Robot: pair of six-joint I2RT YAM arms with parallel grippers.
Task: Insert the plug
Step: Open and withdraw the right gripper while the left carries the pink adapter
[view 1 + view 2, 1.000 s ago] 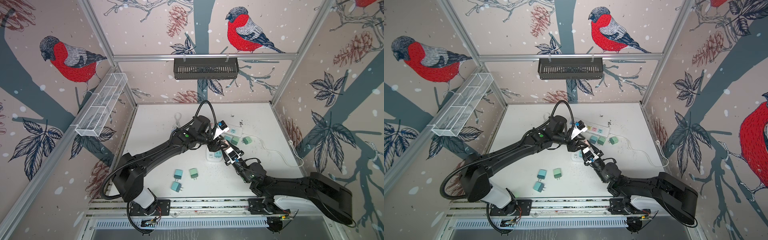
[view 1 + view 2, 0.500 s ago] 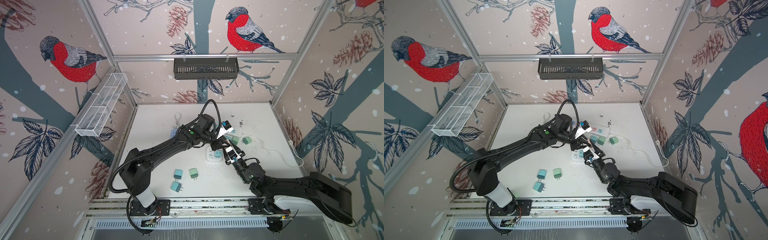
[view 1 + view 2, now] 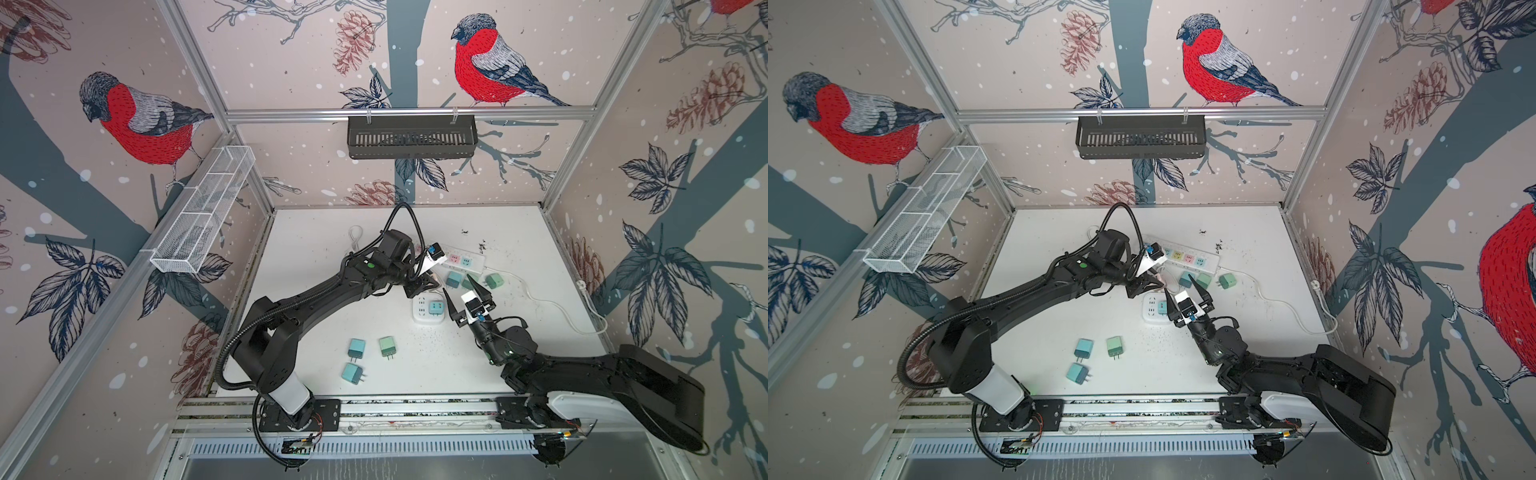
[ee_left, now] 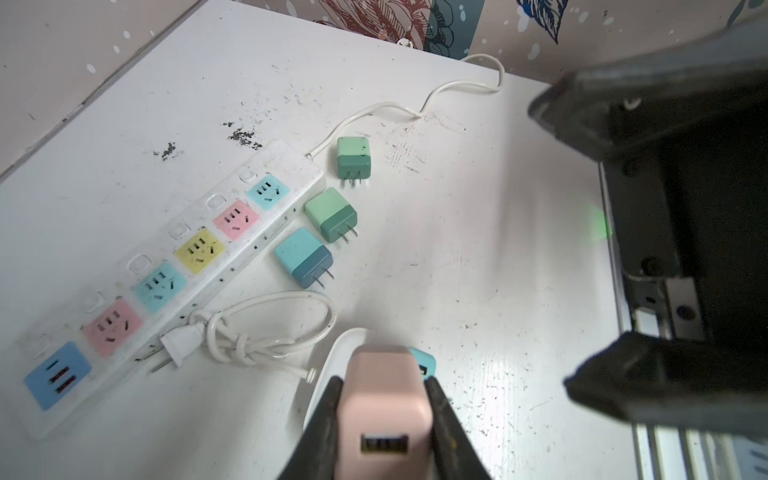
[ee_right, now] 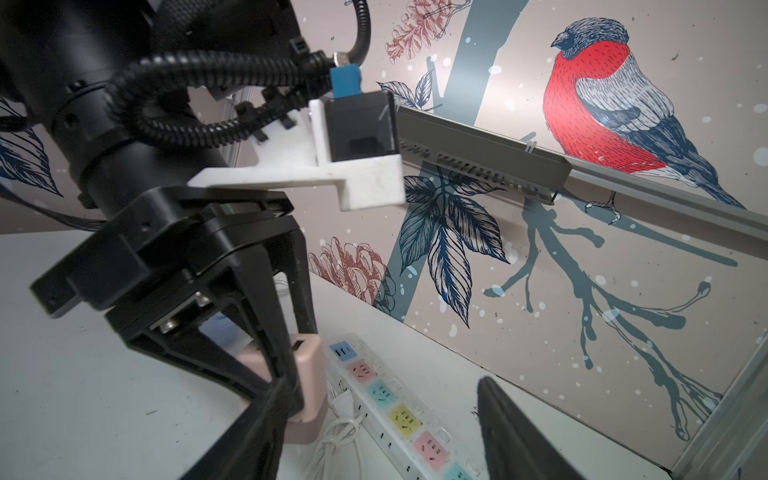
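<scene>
Left tool (image 4: 383, 380) was clamped tight on the pink plug (image 4: 384, 419), USB port facing the wrist camera. It hung over the rim of the white socket block (image 4: 337, 350), right beside the teal plug (image 4: 424, 361) sitting on that block. Right tool (image 3: 456, 282) stood close by, fingers spread wide, gripping nothing. It was crowded on one side, with the coiled cord (image 4: 266, 328) against the long power strip (image 4: 166, 266). Beyond the three loose plugs (image 4: 332, 214) along the strip's edge, three more lay at the tabletop's front left.

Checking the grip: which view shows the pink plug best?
Left wrist view: the pink plug sits large in the left pincer. Right wrist view shows its side, partly hidden; both top views, barely a sliver.
</scene>
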